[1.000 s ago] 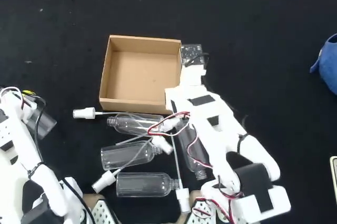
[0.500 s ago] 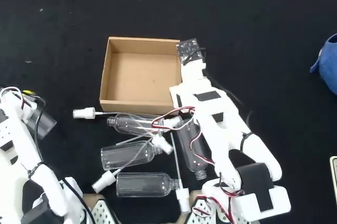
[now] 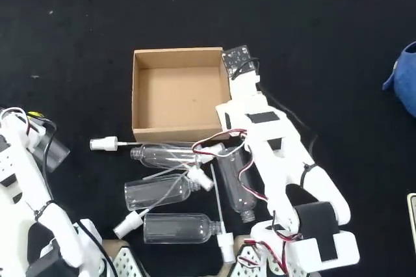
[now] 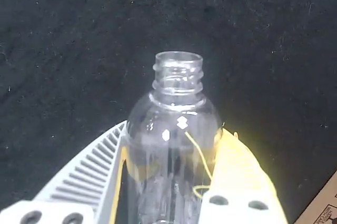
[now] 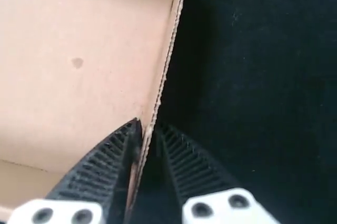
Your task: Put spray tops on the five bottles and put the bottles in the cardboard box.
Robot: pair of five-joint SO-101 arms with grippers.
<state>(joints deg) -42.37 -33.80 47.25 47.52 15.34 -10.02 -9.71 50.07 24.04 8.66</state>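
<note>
The open cardboard box (image 3: pixel 179 95) sits mid-table with nothing inside. My right gripper (image 5: pixel 149 129) is shut on the box's right wall (image 5: pixel 167 71), one black finger inside and one outside. My left gripper (image 4: pixel 174 129) is shut on a clear bottle (image 4: pixel 176 129) with a bare threaded neck, held at the table's left edge (image 3: pixel 51 150). Several clear bottles lie in front of the box, such as one (image 3: pixel 166 155) near its front wall and one (image 3: pixel 181 228) closest to the arms. White spray tops (image 3: pixel 104 142) with thin tubes lie among them.
The right arm (image 3: pixel 266 140) stretches over one lying bottle (image 3: pixel 235 189) with red wires hanging. A blue object (image 3: pixel 404 85) sits at the table's right edge. Black cloth covers the table behind and right of the box.
The box has slid right and turned squarer to the table, pulled by the right gripper on its wall. The left arm and its bottle have stayed still.
</note>
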